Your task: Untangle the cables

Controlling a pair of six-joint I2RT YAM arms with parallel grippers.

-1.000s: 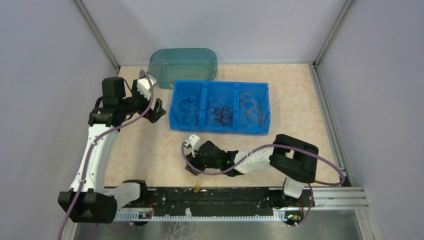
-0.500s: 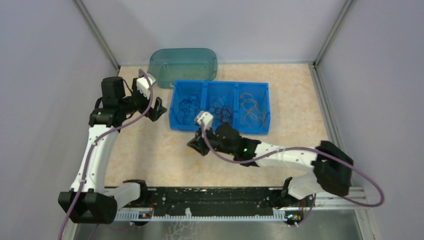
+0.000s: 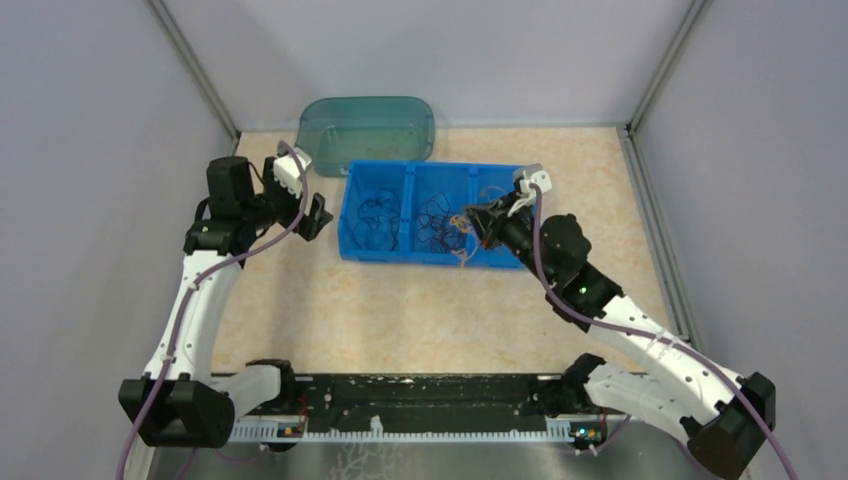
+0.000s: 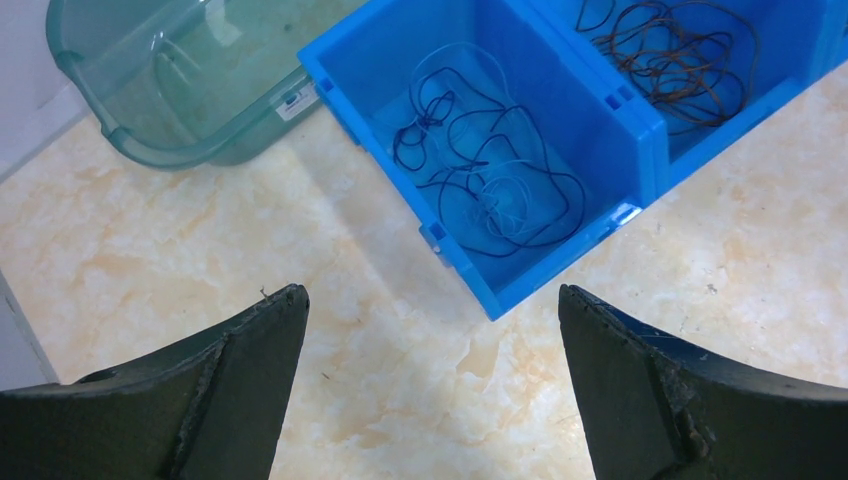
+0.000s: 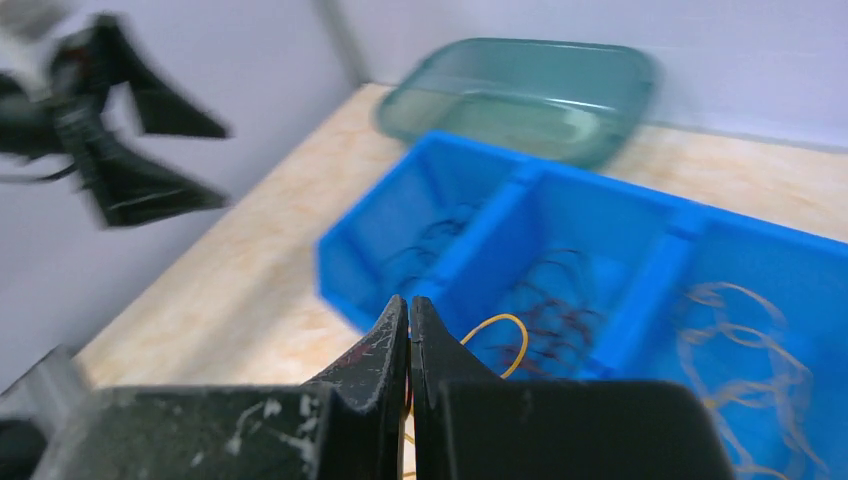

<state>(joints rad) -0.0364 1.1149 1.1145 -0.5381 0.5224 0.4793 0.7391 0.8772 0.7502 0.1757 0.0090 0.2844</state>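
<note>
A blue three-compartment bin holds the cables: blue ones in the left compartment, black ones in the middle, yellow-orange ones on the right. My right gripper hovers above the bin's middle-right part, shut on a yellow-orange cable that loops out beside its fingertips. My left gripper is open and empty, just left of the bin; in its wrist view the blue cables lie ahead of it.
A translucent teal tub stands behind the bin at the back. Grey walls with metal posts enclose the table on the left, right and back. A black rail runs along the near edge.
My right arm has swung from the near middle of the table up and right to above the bin, carrying the yellow-orange cable. The left arm has barely moved.
</note>
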